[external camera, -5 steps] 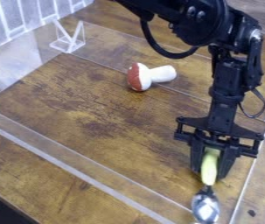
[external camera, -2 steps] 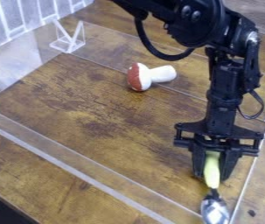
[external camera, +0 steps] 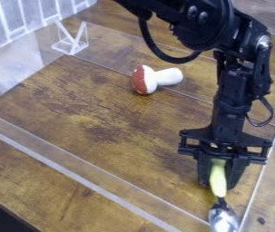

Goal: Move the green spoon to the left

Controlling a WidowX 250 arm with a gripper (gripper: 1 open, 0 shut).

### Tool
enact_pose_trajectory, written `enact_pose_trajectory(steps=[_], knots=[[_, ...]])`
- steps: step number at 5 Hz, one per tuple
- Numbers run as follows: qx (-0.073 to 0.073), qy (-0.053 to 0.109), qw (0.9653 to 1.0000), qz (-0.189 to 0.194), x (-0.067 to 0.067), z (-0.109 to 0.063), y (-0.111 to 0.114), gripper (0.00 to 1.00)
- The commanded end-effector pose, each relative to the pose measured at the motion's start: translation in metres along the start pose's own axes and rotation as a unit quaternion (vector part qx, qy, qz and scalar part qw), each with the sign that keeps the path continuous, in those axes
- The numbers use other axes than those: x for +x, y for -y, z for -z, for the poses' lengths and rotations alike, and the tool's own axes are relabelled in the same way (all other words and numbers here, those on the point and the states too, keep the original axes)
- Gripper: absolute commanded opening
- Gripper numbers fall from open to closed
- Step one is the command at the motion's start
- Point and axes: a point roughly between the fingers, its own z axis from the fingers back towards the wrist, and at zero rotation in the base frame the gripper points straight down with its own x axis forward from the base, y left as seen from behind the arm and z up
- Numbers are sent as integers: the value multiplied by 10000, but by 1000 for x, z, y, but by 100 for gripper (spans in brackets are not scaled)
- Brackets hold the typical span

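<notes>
Shiny metal spoon bowl (external camera: 223,220), yellow-green plastic handle (external camera: 219,178), brown wood-grained tabletop (external camera: 103,118)

From my one camera I look down at a slant across the desk (external camera: 91,118), near enough that the black arm (external camera: 230,82) runs off the top edge.
</notes>
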Motion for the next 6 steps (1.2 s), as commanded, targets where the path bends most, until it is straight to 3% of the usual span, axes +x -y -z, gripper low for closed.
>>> enact_pose_trajectory(steps=[1, 3, 5, 6], knots=[[-61, 250, 9995, 181, -4, -21, -1, 0], [44, 344, 9993, 159, 5, -21, 1, 0], [40, 418, 9990, -116, 15, -20, 17, 0], [46, 457, 9989, 55, 5, -18, 13, 0]])
